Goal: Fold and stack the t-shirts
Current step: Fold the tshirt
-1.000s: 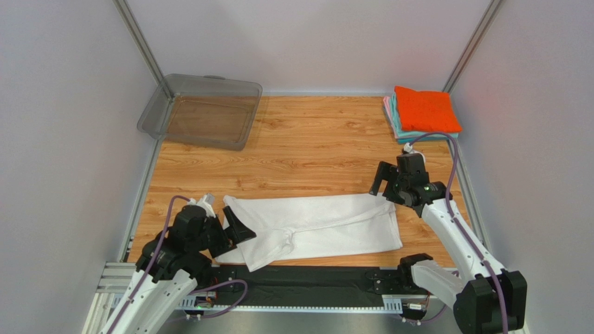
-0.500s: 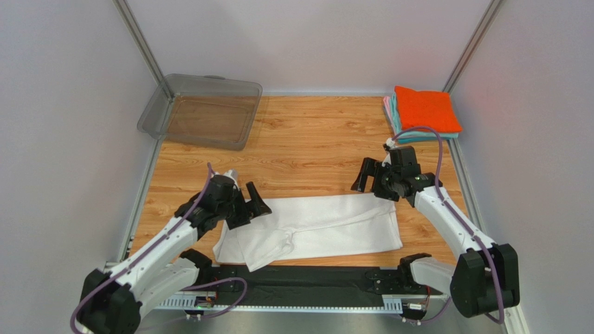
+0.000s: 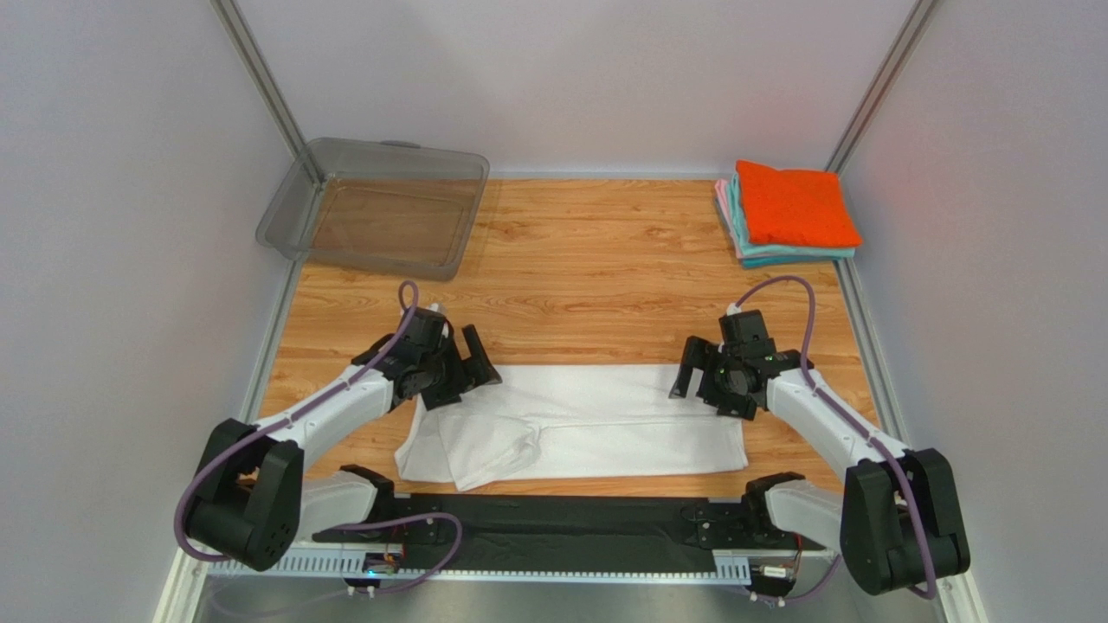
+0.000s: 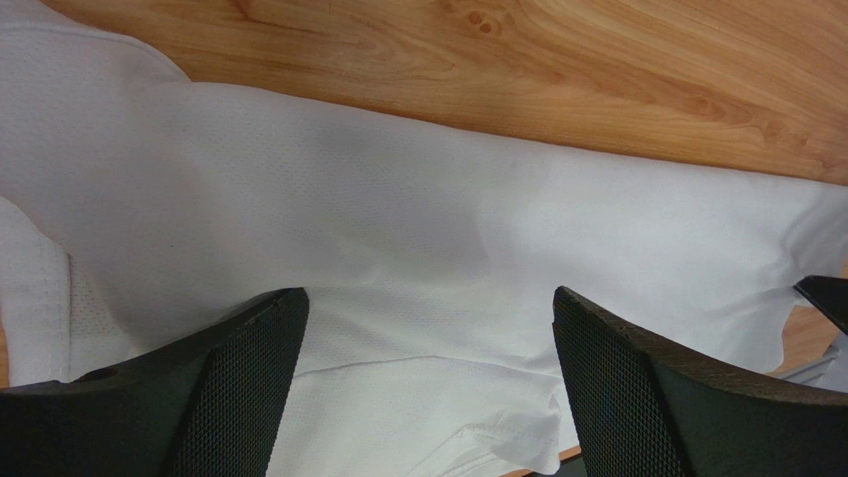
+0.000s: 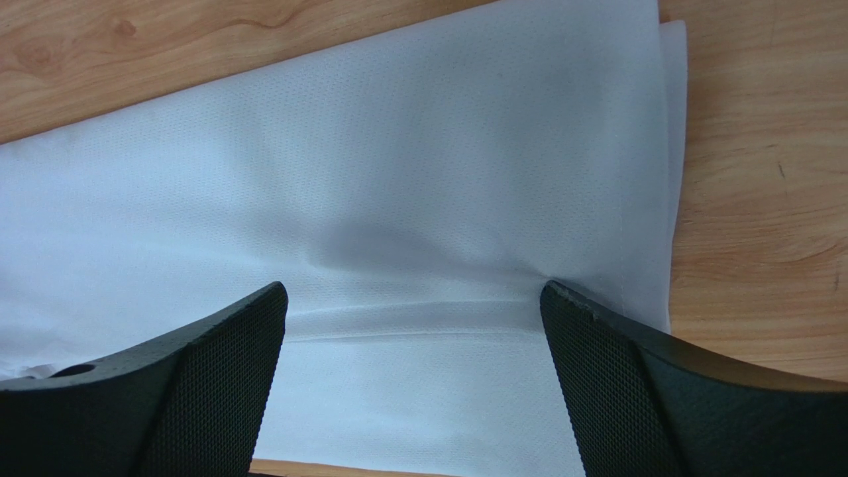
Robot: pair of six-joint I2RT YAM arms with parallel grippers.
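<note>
A white t-shirt [image 3: 585, 422], folded into a long band, lay flat on the tabletop [image 3: 585, 273], nearer the arms than the grey bin [image 3: 377, 208]. It looked light, thin and limp, likely to sag, so pinching a layered edge at each end seemed best. The left claw [image 3: 458, 367] hovered over the end on the bin's side and the right claw [image 3: 705, 387] over the end away from the bin. Both gaped wide, holding nothing, wrists angled down.
</note>
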